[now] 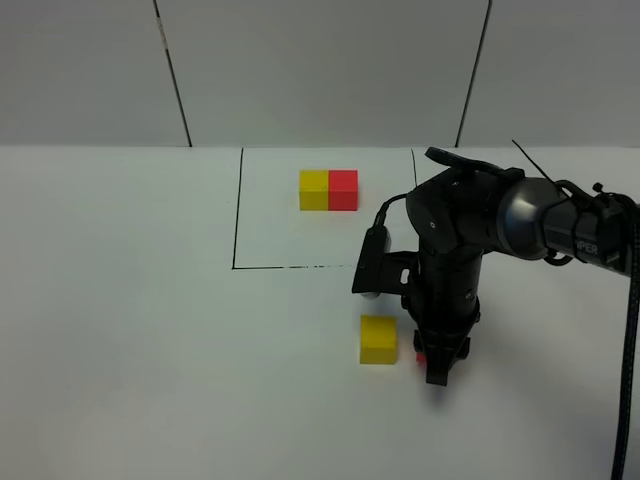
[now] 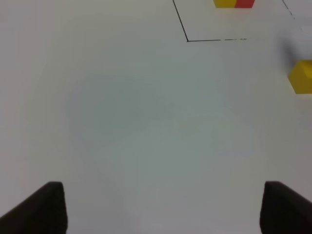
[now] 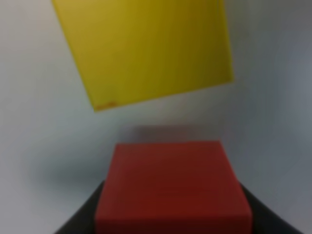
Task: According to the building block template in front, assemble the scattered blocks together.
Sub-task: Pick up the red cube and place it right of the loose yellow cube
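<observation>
Two loose cubes lie lower ctr of the high view: yellow cube (image 1: 379, 339) on the bench (image 1: 150, 350), red cube (image 3: 173, 185) just right of it, clamped in right hand (image 1: 436, 368). Left hand (image 2: 161, 207) is spread wide, empty. Cubes seem light, stiff, smooth; take by flat opp. sides.

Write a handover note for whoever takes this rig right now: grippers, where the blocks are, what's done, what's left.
Left gripper: open, holding nothing, over bare table.
Right gripper: shut on the red cube, just right of the yellow cube.
Template pair: yellow left, red right, inside the black-lined rectangle.
Done: red cube gripped, close beside the yellow one.
Left: there is a gap, and the yellow cube sits skewed to the red. Press them flush, red on the right, then release.
</observation>
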`<state>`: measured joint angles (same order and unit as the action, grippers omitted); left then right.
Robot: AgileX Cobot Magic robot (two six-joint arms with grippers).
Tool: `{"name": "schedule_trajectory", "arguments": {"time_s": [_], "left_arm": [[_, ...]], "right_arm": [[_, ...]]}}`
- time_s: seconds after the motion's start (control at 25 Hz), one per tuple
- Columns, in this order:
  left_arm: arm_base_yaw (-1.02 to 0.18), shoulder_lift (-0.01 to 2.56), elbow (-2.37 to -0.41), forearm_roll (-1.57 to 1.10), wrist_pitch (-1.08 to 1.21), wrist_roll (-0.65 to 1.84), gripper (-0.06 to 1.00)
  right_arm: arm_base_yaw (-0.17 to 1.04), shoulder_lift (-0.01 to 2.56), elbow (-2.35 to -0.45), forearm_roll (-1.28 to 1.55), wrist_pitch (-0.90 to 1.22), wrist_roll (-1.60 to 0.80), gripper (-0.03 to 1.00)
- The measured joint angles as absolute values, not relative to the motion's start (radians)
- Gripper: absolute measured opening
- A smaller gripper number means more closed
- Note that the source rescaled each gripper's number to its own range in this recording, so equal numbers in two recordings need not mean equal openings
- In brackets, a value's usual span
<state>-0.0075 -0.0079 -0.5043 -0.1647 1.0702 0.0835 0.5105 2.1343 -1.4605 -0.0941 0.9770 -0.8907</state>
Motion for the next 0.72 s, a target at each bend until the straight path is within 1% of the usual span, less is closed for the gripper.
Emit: {"name": "schedule_trajectory", "arguments": {"time_s": [0.72], "left_arm": [[-0.008, -0.008, -0.504, -0.165, 1.070, 0.083, 0.91]], "right_arm": [[0.511, 2.178, -1.466, -0.075, 0.918, -0.911, 0.00]]}}
